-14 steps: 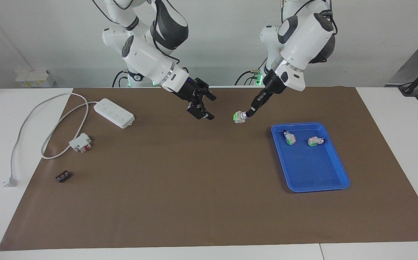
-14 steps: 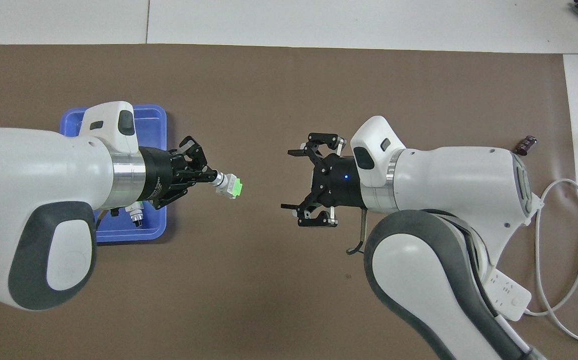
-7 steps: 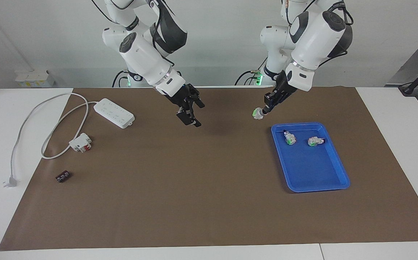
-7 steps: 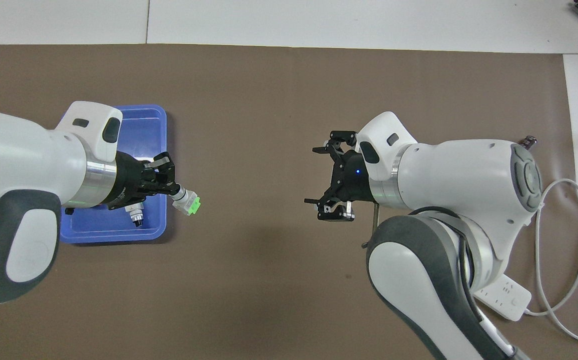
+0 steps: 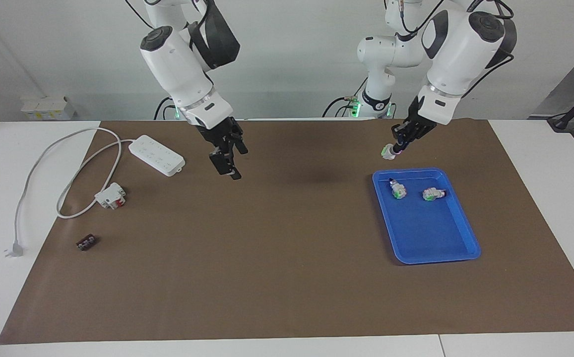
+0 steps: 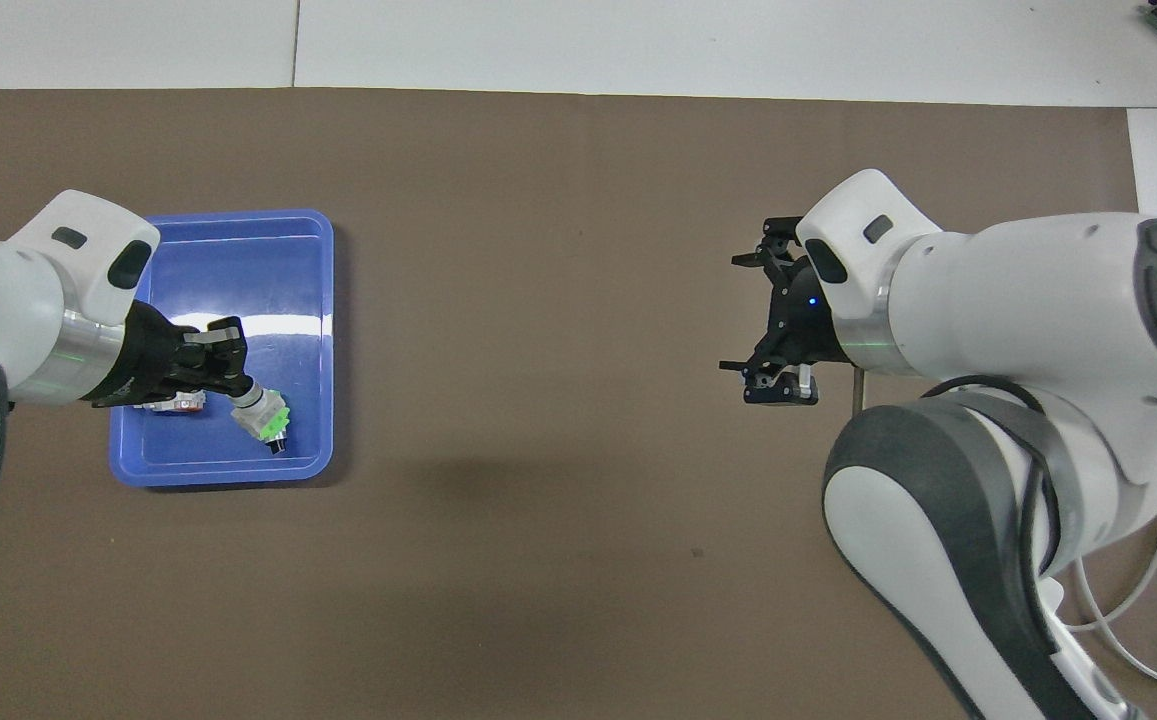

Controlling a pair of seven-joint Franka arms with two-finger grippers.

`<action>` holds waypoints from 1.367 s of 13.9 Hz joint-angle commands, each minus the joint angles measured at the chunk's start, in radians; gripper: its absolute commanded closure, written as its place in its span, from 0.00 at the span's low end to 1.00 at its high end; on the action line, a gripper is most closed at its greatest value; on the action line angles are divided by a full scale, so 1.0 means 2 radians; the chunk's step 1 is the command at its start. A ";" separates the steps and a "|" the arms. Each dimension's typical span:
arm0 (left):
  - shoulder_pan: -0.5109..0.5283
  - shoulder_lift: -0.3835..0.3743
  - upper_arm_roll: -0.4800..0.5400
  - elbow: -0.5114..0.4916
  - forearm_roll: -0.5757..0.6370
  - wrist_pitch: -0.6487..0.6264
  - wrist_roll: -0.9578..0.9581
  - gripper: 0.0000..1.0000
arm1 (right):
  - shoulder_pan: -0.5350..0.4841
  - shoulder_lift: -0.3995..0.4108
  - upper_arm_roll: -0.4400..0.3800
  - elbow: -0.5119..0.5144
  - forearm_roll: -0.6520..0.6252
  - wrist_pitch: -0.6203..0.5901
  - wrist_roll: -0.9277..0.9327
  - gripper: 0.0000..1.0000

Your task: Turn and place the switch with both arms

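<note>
left end effector (image 5: pixel 400 143) clamped on switch (image 5: pixel 389 152), in the air over the tray's (image 5: pixel 465 233) robot-side rim | switch long axis tilted, knob end up in the grip | tray just below | right end effector (image 5: pixel 228 159) fingers apart, moving away, well apart over worktop (image 5: pixel 277 258)

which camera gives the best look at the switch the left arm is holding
The overhead view: the white-grey switch with the green mark shows its green face and collar in the left end effector, over the blue plastic tray. The facing view shows the switch only as a speck.
</note>
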 commanded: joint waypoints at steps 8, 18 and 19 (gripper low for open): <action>0.060 -0.001 -0.003 -0.063 0.022 0.053 0.111 1.00 | 0.002 0.005 -0.074 0.059 -0.130 -0.030 0.354 0.00; 0.076 0.057 -0.003 -0.048 0.035 0.105 0.156 0.28 | 0.025 -0.027 -0.114 0.060 -0.169 -0.123 0.712 0.00; 0.075 0.067 -0.003 -0.024 0.060 0.087 0.157 0.25 | 0.025 -0.029 -0.115 0.059 -0.169 -0.142 0.729 0.00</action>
